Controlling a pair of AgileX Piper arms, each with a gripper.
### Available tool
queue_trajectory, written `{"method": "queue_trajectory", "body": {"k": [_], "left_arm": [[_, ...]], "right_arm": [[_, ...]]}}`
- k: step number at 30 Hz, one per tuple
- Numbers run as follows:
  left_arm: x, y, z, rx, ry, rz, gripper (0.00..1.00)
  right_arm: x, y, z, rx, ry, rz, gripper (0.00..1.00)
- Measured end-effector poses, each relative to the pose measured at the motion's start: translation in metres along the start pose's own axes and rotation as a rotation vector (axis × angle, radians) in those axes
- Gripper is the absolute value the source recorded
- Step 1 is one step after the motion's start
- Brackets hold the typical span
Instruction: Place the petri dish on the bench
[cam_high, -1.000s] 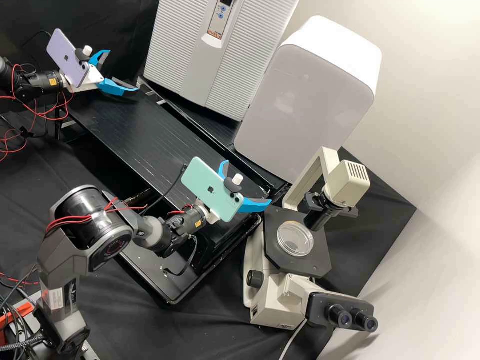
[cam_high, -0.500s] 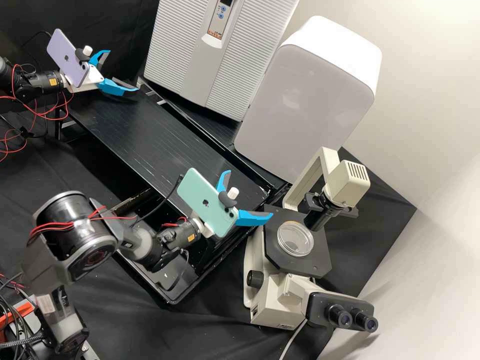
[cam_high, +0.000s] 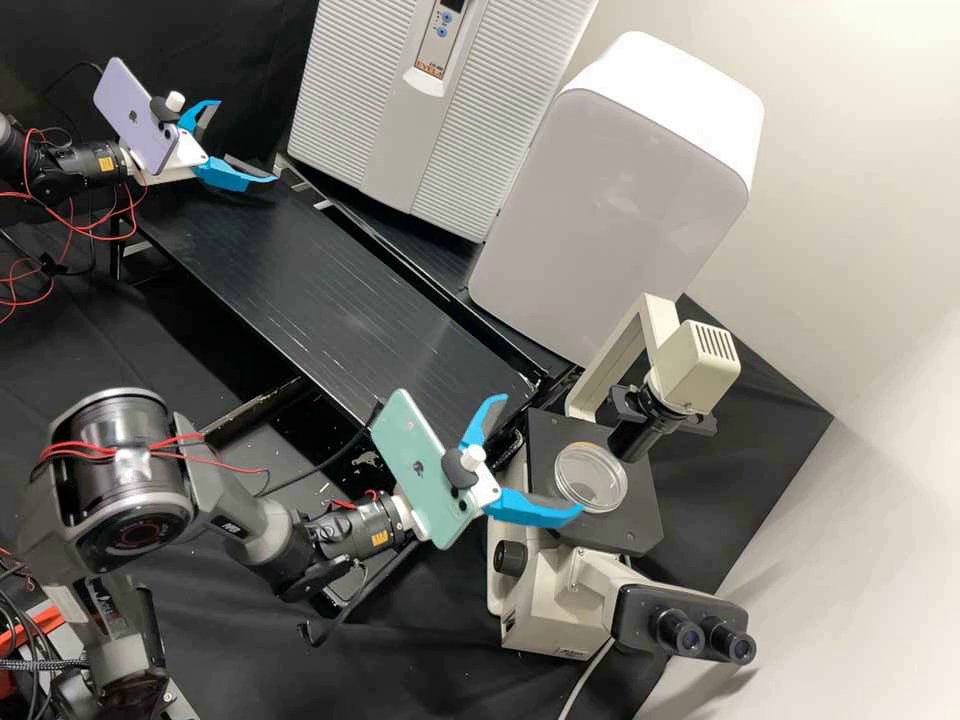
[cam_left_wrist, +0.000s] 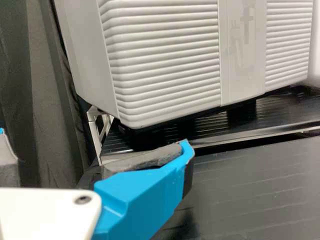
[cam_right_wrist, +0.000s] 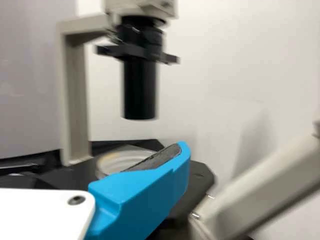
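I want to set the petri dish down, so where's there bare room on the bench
The bench has a long bare stretch between the left hand and right hand, alongside the ribbed cabinet. The microscope stage is crowded: petri dish, black tube, right hand close by.

Before my right gripper (cam_high: 540, 457), the petri dish (cam_high: 590, 478) is lying on the inverted microscope (cam_high: 548, 610); one cabinet (cam_high: 400, 130) is standing before my left gripper (cam_high: 246, 141), another cabinet (cam_high: 600, 200) between them.
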Motion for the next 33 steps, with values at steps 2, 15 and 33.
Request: {"method": "queue_trajectory", "body": {"k": [2,15,33], "left_arm": [[0.000,0.000,0.000,0.000,0.000,0.000,1.00],[0.000,0.000,0.000,0.000,0.000,0.000,1.00],[0.000,0.000,0.000,0.000,0.000,0.000,1.00]], "right_arm": [[0.003,0.001,0.007,-0.002,-0.026,0.004,1.00],[0.023,-0.001,0.024,-0.012,-0.069,0.005,1.00],[0.041,-0.003,0.027,-0.038,-0.082,0.031,1.00]]}}
